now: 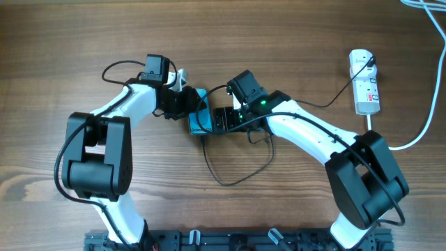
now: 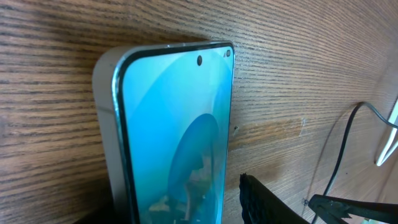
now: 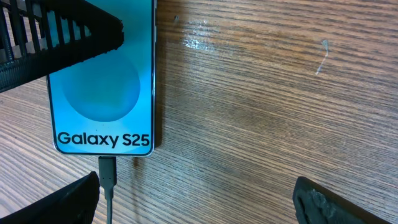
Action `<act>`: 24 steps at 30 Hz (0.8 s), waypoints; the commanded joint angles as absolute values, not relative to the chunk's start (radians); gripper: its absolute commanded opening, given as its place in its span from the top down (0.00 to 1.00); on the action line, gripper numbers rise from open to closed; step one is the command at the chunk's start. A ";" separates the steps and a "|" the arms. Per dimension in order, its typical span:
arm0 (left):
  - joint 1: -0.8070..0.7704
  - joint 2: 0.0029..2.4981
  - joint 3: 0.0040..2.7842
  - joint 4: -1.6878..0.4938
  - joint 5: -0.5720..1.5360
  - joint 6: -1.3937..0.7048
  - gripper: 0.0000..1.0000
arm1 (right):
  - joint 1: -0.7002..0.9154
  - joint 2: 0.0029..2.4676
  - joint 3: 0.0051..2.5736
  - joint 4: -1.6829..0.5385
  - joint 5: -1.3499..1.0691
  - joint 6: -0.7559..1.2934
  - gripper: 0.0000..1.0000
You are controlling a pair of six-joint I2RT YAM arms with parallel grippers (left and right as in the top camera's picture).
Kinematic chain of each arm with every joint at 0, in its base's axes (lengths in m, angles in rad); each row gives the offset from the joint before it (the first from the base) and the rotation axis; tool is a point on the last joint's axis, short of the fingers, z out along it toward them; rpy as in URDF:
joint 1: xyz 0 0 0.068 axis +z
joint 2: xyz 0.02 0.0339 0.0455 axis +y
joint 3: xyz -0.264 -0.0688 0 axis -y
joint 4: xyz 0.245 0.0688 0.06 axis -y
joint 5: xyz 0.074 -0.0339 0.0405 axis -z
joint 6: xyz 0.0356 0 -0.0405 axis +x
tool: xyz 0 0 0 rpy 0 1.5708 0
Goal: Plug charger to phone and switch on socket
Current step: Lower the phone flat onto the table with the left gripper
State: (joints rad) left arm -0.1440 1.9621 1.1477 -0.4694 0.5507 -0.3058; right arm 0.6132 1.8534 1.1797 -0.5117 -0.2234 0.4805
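The phone [image 1: 198, 120] lies flat mid-table with its teal screen up, and reads "Galaxy S25" in the right wrist view [image 3: 102, 99]. The charger [image 1: 221, 180], a thin black cable, has its connector tip [image 3: 107, 171] seated in the phone's bottom port. It loops across the table to a black plug in the socket [image 1: 365, 85], a white power strip at the far right. My left gripper [image 1: 185, 104] is open around the phone's top end [image 2: 180, 124], with a small gap at its right finger. My right gripper [image 1: 224, 123] is open and empty [image 3: 202, 205], just right of the connector.
A thick white cable [image 1: 426, 129] runs from the socket along the table's right edge. The charger's slack loop lies on the table in front of the phone, under my right arm. The black cable also shows at the right of the left wrist view [image 2: 339, 155].
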 commanded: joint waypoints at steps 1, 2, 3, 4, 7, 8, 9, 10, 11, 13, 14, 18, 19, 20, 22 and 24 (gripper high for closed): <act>-0.146 1.944 1.159 -0.470 0.537 -0.303 0.48 | 0.616 1.827 1.189 -0.508 -0.205 0.474 0.00; -0.146 1.944 1.159 -0.470 0.537 -0.303 0.49 | 0.616 1.827 1.189 -0.508 -0.205 0.474 0.00; -0.146 1.944 1.159 -0.470 0.537 -0.303 0.50 | 0.616 1.827 1.189 -0.508 -0.205 0.474 0.00; -0.146 1.944 1.159 -0.470 0.537 -0.303 0.50 | 0.616 1.827 1.189 -0.508 -0.206 0.474 0.00; -0.146 1.944 1.159 -0.468 0.537 -0.303 0.45 | 0.616 1.827 1.189 -0.508 -0.205 0.474 0.00; -0.146 1.944 1.159 -0.467 0.537 -0.303 0.45 | 0.616 1.827 1.189 -0.508 -0.205 0.474 0.00; -0.146 1.944 1.159 -0.467 0.537 -0.303 0.46 | 0.616 1.827 1.189 -0.508 -0.205 0.474 0.00; -0.146 1.944 1.159 -0.467 0.537 -0.303 0.47 | 0.616 1.827 1.189 -0.508 -0.205 0.474 0.00; -0.146 1.944 1.159 -0.467 0.537 -0.303 0.50 | 0.616 1.827 1.189 -0.508 -0.205 0.474 0.00; -0.146 1.944 1.159 -0.467 0.537 -0.303 0.54 | 0.616 1.827 1.189 -0.508 -0.206 0.474 0.00; -0.146 1.944 1.159 -0.467 0.537 -0.303 0.52 | 0.616 1.827 1.189 -0.508 -0.206 0.474 0.00; -0.146 1.944 1.159 -0.466 0.537 -0.303 0.48 | 0.616 1.827 1.189 -0.508 -0.206 0.474 0.00; -0.146 1.944 1.159 -0.467 0.537 -0.303 0.48 | 0.616 1.827 1.189 -0.508 -0.206 0.474 0.00; -0.146 1.944 1.159 -0.467 0.537 -0.303 0.47 | 0.616 1.827 1.189 -0.508 -0.206 0.474 0.00; -0.146 1.944 1.159 -0.466 0.537 -0.303 0.48 | 0.616 1.827 1.189 -0.508 -0.206 0.474 0.00; -0.146 1.944 1.159 -0.466 0.537 -0.303 0.56 | 0.616 1.827 1.189 -0.508 -0.205 0.474 0.00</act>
State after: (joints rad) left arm -0.1440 1.9594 1.1503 -0.4675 0.5423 -0.3038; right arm 0.6132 1.8534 1.1797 -0.5117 -0.2230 0.4805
